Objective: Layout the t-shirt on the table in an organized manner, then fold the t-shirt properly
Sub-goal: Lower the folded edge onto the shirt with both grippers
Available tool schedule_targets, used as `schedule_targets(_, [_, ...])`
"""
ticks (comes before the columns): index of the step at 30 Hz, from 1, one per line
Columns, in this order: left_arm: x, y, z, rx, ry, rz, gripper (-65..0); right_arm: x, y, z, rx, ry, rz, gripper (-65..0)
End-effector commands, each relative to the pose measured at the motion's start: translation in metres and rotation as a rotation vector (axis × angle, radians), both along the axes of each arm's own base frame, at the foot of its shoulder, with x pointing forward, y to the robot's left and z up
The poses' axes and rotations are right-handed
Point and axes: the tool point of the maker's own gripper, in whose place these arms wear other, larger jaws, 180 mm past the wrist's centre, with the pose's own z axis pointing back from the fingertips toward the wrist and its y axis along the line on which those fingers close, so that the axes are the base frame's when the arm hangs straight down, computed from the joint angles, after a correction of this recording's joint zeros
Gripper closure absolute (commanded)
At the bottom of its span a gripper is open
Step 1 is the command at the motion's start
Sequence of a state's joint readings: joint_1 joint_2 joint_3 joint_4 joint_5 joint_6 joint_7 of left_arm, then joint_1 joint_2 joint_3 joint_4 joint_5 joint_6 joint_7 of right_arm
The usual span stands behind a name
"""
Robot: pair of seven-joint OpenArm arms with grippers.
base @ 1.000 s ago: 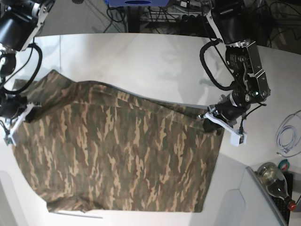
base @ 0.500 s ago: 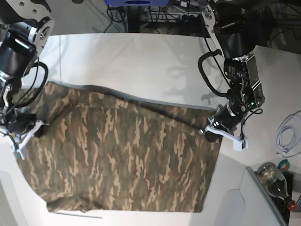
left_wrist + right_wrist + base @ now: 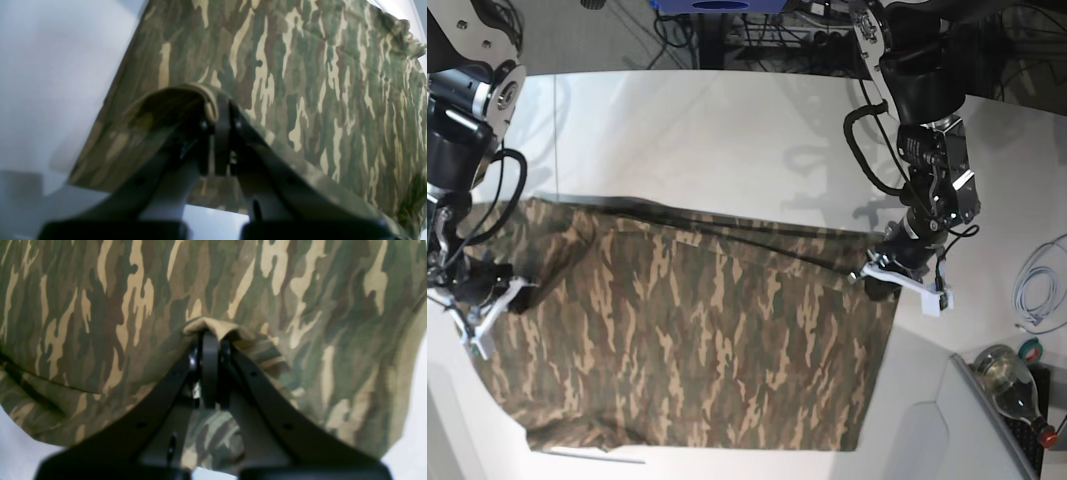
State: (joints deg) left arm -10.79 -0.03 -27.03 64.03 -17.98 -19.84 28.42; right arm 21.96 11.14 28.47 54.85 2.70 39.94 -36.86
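The camouflage t-shirt (image 3: 687, 330) lies spread over the near half of the white table (image 3: 727, 130), its far part doubled over as a fold. My left gripper (image 3: 877, 283), at the base view's right, is shut on the shirt's right edge; its wrist view shows the t-shirt (image 3: 300, 73) edge pinched between the closed left gripper (image 3: 218, 110) tips. My right gripper (image 3: 502, 297), at the base view's left, is shut on the shirt's left edge, and the t-shirt (image 3: 116, 300) cloth bunches over the closed right gripper (image 3: 210, 340) tips.
A white cable (image 3: 1039, 285) lies coiled at the right edge. A bottle (image 3: 1015, 388) sits at the lower right beside a grey box corner (image 3: 947, 430). Dark cables and equipment stand beyond the table's far edge.
Both grippers have drawn the held shirt edges toward the near side of the table. The folded far edge of the shirt has followed, and more white table shows behind it.
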Motion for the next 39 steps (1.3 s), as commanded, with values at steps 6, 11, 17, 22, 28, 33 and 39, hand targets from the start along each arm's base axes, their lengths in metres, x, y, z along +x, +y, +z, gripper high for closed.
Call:
schedule_targets(6, [0.029, 0.004, 0.024, -0.014, -0.083, 0.015, 0.0, 0.028, -0.012, 0.034, -0.009, -0.105, -0.015, -0.2])
schedule_targets(11, [0.035, 0.001, 0.023, -0.026, -0.094, 0.021, 0.0, 0.028, -0.012, 0.034, -0.009, -0.105, -0.015, -0.2])
schedule_targets(17, [0.035, 0.007, 0.016, -0.028, -0.078, 0.072, 0.0, 0.030, -0.012, 0.036, -0.003, -0.132, -0.021, -0.2])
schedule_targets(22, [0.035, 0.009, 0.017, -0.029, -0.080, 0.080, 0.0, 0.028, -0.011, 0.029, 0.018, -0.128, -0.031, -0.2])
schedule_targets(28, [0.037, 0.015, 0.021, -0.022, -0.112, 0.102, 0.0, 0.033, -0.011, 0.033, 0.032, -0.169, -0.039, -0.2])
schedule_targets(33, [0.037, 0.016, 0.021, -0.021, -0.120, 0.108, 0.0, 0.034, -0.016, 0.033, 0.025, -0.171, -0.078, -0.2])
schedule_targets(39, [0.039, 0.017, 0.023, -0.019, -0.124, 0.109, 0.0, 0.034, -0.017, 0.033, 0.024, -0.172, -0.081, 0.0])
